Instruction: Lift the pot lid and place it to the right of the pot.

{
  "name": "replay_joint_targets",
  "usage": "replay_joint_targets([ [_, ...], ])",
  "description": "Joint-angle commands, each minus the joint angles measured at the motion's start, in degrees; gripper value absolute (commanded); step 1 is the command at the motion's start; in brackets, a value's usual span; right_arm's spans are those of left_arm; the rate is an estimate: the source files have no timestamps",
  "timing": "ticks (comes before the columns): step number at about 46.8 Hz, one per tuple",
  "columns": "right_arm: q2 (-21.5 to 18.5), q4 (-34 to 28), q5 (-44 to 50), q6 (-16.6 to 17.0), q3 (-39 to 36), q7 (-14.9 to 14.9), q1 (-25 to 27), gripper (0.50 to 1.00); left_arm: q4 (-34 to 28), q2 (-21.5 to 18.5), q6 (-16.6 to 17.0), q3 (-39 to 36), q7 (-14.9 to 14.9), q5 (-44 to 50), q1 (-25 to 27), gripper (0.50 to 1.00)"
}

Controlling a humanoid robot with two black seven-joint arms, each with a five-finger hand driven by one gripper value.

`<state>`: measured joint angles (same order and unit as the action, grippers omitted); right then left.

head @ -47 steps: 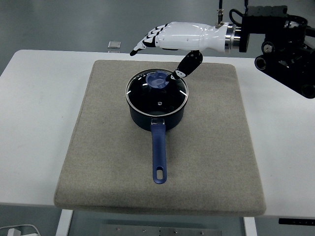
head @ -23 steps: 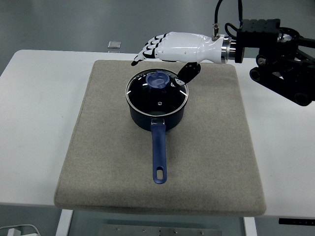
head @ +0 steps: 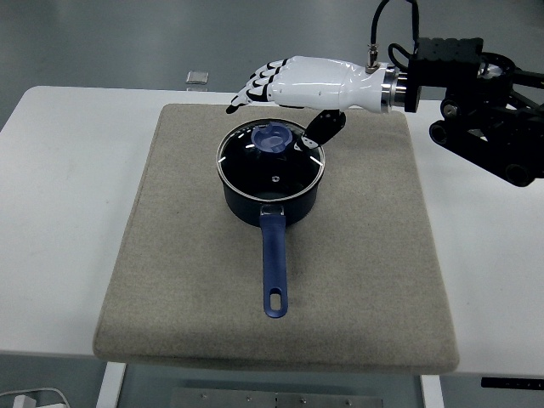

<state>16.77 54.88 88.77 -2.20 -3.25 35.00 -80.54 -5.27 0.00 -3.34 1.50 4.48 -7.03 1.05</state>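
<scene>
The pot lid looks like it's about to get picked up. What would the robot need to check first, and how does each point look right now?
1. Lid seated on the pot: ok, it sits level on the rim.
2. Blue knob free to grab: ok, nothing covers it.
3. Right hand lined up with the knob: not ok, it hovers behind and above it; only the thumb hangs near the lid's edge.
4. Fingers ready: ok, stretched out and holding nothing.
5. Landing spot on the grey mat right of the pot: ok, bare.
6. Pot handle out of the way: ok, it points toward the near edge.
</scene>
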Motion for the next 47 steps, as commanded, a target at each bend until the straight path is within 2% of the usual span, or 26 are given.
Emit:
replay_joint_targets([
  [1,-0.07,-0.38,0.0,-1.22,0.0,0.0,0.56,0.909,0.0,0.0,0.0,-0.01,0.0,0.0,0.01,1.0],
  [28,-1.74,-2.14,0.53,-3.68,0.26,0.0,2.41,0.909,0.0,0.0,0.0,-0.01,0.0,0.0,0.01,1.0],
  [36,-1.91,-3.46,3.34,-6.85,0.53,0.0,2.94,0.909,0.0,0.0,0.0,-0.01,0.0,0.0,0.01,1.0],
  [47,-2.97,-5.13,3.78,-12.82,5.88,0.0,2.94,0.909,0.0,0.0,0.0,-0.01,0.0,0.0,0.01,1.0],
])
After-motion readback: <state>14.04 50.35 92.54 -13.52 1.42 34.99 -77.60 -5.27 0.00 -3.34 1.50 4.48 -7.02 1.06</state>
